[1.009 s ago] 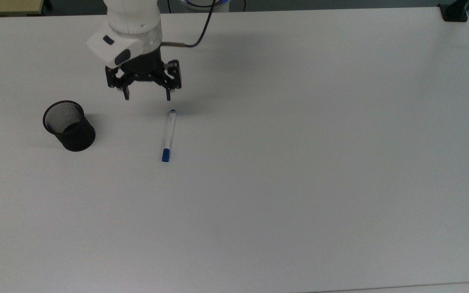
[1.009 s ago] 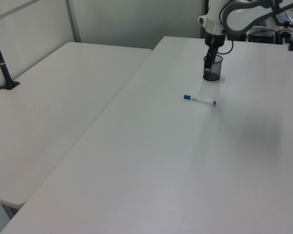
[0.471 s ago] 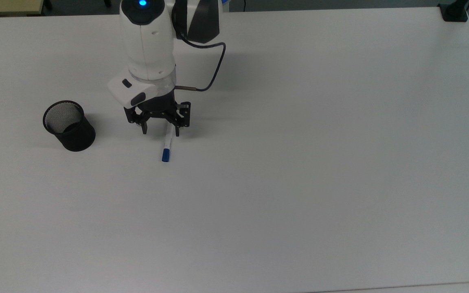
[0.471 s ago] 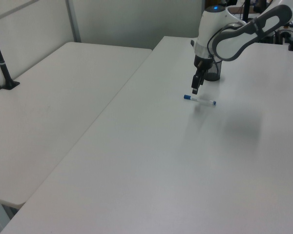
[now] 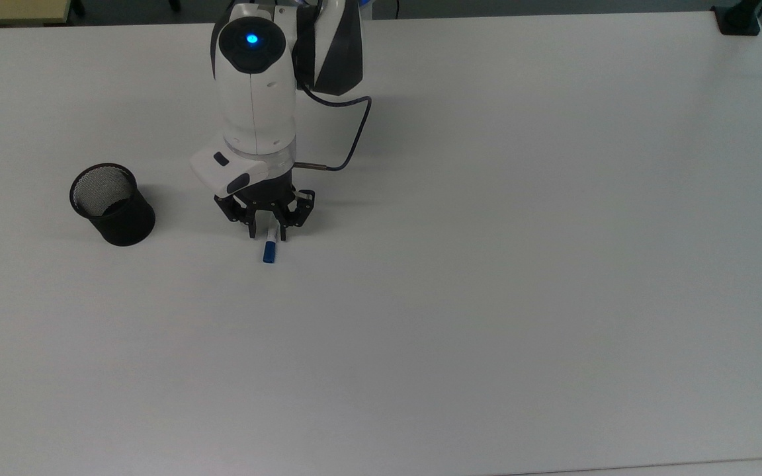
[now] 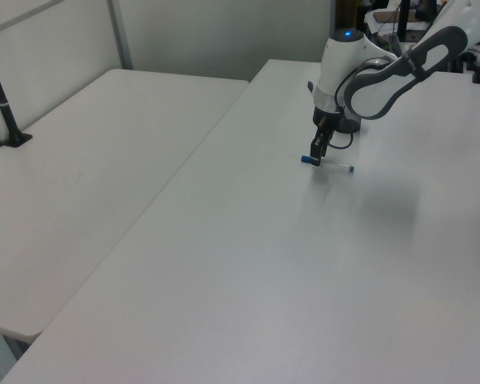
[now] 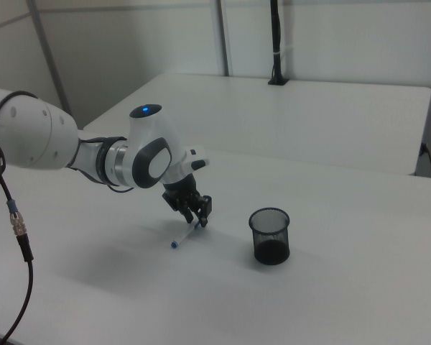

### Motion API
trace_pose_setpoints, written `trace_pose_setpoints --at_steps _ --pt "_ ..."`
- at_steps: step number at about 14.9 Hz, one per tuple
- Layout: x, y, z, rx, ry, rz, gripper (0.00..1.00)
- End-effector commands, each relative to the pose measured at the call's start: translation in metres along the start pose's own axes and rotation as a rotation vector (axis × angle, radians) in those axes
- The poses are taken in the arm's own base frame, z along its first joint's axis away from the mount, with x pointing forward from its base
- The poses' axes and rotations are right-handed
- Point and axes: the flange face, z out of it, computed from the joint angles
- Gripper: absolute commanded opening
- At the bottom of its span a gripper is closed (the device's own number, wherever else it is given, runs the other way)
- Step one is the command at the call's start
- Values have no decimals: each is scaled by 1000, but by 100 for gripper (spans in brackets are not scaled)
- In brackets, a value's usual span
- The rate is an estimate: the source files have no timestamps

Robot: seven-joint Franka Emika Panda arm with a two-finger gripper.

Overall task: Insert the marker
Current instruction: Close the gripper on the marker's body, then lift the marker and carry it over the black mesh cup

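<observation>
The claw (image 5: 266, 235) straddles the marker (image 5: 270, 251), narrowly parted (blue cap exposed), on open tabletop (image 5: 520, 264); mesh cup (image 5: 112, 205) nearby.

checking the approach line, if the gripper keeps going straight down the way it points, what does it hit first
The marker. The gripper points down at the table with its open jaws on either side of the white barrel, near the blue cap end. It would likely meet the barrel or the tabletop; how much height is left is unclear.

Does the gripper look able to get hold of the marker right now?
Probably yes: the gripper is down over the marker with open fingers either side of its barrel, and nothing blocks it.
</observation>
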Motion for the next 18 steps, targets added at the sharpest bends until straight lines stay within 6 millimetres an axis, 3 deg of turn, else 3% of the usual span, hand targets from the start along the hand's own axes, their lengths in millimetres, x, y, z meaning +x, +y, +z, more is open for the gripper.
trace_pose_setpoints --at_steps 1,2,5,10,13,15,18 --pt "2 -2 -1 -20 23 -2 11" --pt "2 -1 -2 -19 24 1 1" --pt "8 8 -26 -20 60 22 0" --pt "12 67 -132 -42 221 116 0" --pt "4 112 -176 -77 326 125 0" --pt "-7 134 -177 -82 440 128 0" --pt "-20 165 -161 -113 543 132 0"
